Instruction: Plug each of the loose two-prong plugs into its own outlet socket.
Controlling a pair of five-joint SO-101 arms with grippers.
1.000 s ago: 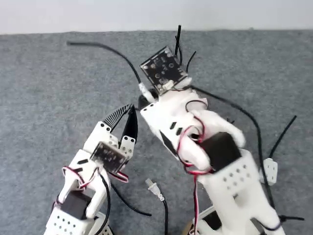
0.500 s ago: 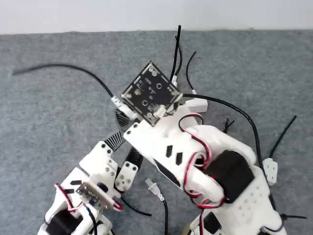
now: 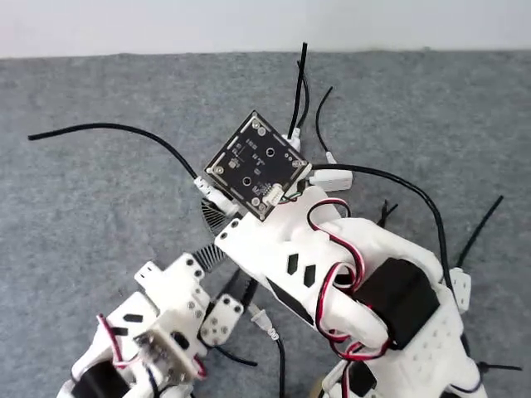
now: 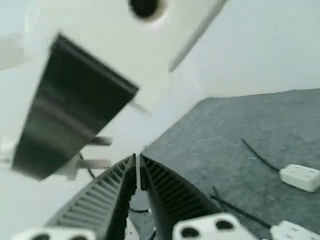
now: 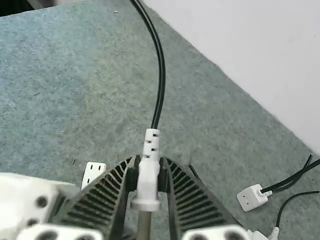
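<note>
My right gripper (image 5: pixel 149 164) is shut on a white two-prong plug (image 5: pixel 150 146), whose black cable (image 5: pixel 158 65) runs away over the grey mat. From above, that plug (image 3: pixel 209 189) pokes out beside the right gripper (image 3: pixel 214 209) under the wrist camera board, at mid-table. My left gripper (image 4: pixel 137 161) is shut with nothing between its ribbed fingers; it is raised near the middle, partly beneath the right arm. Another loose plug (image 3: pixel 261 319) lies on the mat between the arms. White outlet sockets (image 5: pixel 94 173) (image 5: pixel 252 196) rest on the mat.
More sockets lie at the middle (image 3: pixel 332 178) and the right (image 3: pixel 458 290), with black cables (image 3: pixel 431 215) looping around them. The held plug's cable (image 3: pixel 108 128) sweeps across the left half of the grey mat (image 3: pixel 91 199). The right arm's body (image 3: pixel 357 282) covers the near centre.
The right arm swung toward the near left with its plug, and the cable swept with it. The left arm pulled back toward the near edge.
</note>
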